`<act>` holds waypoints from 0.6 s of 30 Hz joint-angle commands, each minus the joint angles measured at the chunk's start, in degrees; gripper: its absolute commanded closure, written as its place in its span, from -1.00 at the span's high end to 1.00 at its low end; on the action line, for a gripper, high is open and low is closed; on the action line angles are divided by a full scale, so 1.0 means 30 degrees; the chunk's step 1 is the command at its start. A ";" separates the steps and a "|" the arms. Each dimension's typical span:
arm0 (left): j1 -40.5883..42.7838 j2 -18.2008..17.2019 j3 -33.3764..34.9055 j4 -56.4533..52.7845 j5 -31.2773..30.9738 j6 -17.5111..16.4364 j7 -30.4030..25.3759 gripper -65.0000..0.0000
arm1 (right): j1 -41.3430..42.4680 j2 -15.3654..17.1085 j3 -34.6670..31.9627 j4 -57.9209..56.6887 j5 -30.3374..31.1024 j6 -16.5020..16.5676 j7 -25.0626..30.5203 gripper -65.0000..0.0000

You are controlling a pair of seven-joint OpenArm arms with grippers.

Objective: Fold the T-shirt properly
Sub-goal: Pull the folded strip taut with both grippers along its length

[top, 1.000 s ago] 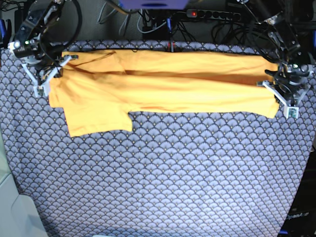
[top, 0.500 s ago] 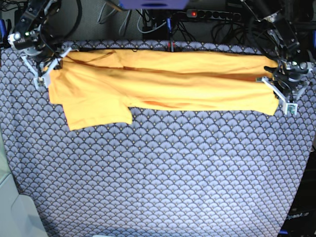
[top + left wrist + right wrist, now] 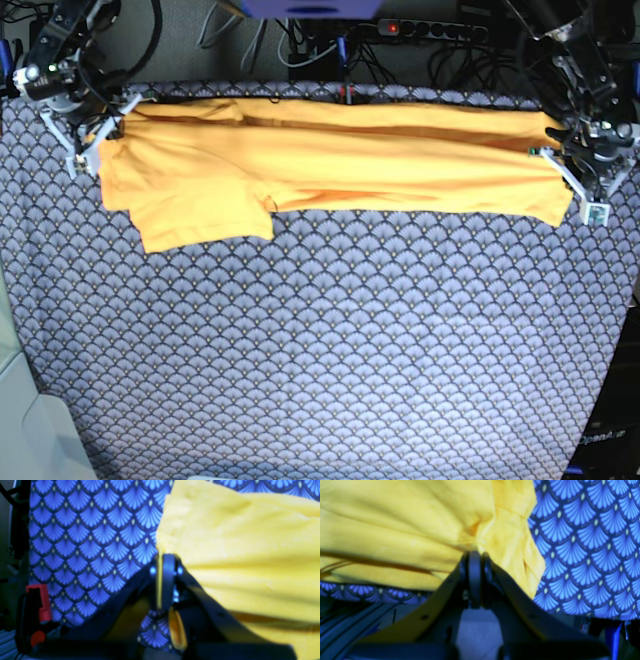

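Cloth (image 3: 320,360) in blue-grey scale pattern, spread over nearly the whole base view, bare and open from the centre out to 6, 4 and 8 o'clock. T-shirt (image 3: 330,165), yellow-orange, stretched as a long band across the 12 o'clock side of that cloth, running from 10 o'clock to 2 o'clock, its far edge close along the cloth's far border. Near edge fairly straight across the middle, dropping at about 10 o'clock into a sleeve flap (image 3: 205,225) that reaches farthest toward the centre. Cables and a power strip (image 3: 420,28) just past the far border at 12 o'clock. Right gripper (image 3: 100,128) at 10 o'clock, jaws pressed together on the T-shirt's end there, fabric bunched at the fingertips in the right wrist view (image 3: 475,555). Left gripper (image 3: 560,160) at 2 o'clock, likewise clamped on the T-shirt's opposite end, a thin line of yellow fabric showing between the jaws in the left wrist view (image 3: 163,560). Little room left behind either gripper.
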 commanded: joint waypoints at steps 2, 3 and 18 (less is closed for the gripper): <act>-0.0188 -0.0274 -0.0067 0.0297 0.0215 0.0243 -0.0174 -1.00 | 0.0045 0.0176 0.0060 0.0283 -0.0003 -0.0090 0.0136 -1.00; -0.0218 -0.0245 -0.0067 0.0297 0.0186 0.0243 -0.0174 -1.00 | 0.0045 0.0176 0.0060 0.0283 -0.0003 -0.0090 0.0136 -1.00; -0.0159 0.0576 -0.0096 0.0561 0.0186 -0.2263 -0.0144 0.06 | -0.0395 0.0850 0.0236 0.0400 -0.0032 -0.0090 0.0048 -0.09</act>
